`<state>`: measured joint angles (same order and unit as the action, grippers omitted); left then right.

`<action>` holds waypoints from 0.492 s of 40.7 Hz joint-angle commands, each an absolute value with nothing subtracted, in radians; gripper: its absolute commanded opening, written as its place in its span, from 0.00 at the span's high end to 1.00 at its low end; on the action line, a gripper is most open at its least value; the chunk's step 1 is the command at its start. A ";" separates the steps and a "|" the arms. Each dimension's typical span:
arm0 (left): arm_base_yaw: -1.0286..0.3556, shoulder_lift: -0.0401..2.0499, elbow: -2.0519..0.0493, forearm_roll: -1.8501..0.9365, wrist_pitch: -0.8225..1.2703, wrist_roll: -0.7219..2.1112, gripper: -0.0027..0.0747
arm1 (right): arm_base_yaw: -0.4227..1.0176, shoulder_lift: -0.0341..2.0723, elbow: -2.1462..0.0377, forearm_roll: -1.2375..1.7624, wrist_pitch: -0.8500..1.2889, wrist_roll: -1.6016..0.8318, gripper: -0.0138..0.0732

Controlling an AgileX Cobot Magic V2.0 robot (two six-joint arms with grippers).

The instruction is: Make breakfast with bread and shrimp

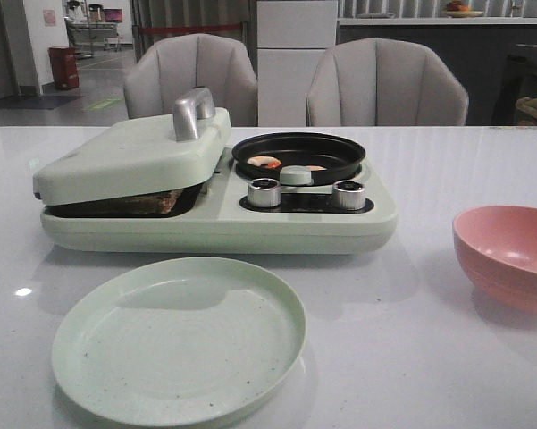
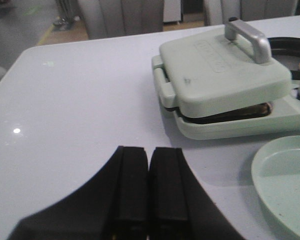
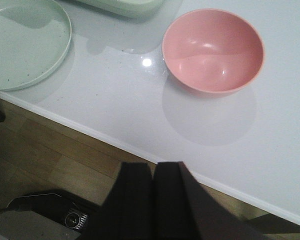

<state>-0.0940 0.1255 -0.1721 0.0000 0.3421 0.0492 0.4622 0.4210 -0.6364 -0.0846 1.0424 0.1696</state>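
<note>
Both grippers, left [image 2: 149,192] and right [image 3: 153,200], have their fingers nearly closed, while the bread [image 1: 156,202] sits clamped under the breakfast maker's [image 1: 214,219] nearly closed lid [image 1: 134,156] and the shrimp [image 1: 266,163] lie in its black pan [image 1: 299,156].

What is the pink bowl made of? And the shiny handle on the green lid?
The pink bowl looks like smooth, glossy plastic or melamine: even colour, soft light spots inside. It might be glazed ceramic; the pictures can't settle that. The handle on the pale green lid looks like brushed or satin metal: silver-grey with bright streaks. It could also be metal-coated plastic.
</note>
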 commanded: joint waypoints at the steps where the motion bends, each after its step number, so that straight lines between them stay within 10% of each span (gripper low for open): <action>1: -0.055 0.056 -0.112 -0.019 0.179 0.044 0.84 | 0.461 0.427 -0.662 -0.093 0.977 0.168 0.80; 20: -0.018 -0.022 0.033 -0.053 -0.032 0.044 0.84 | 0.461 0.430 -0.662 -0.093 0.977 0.168 0.80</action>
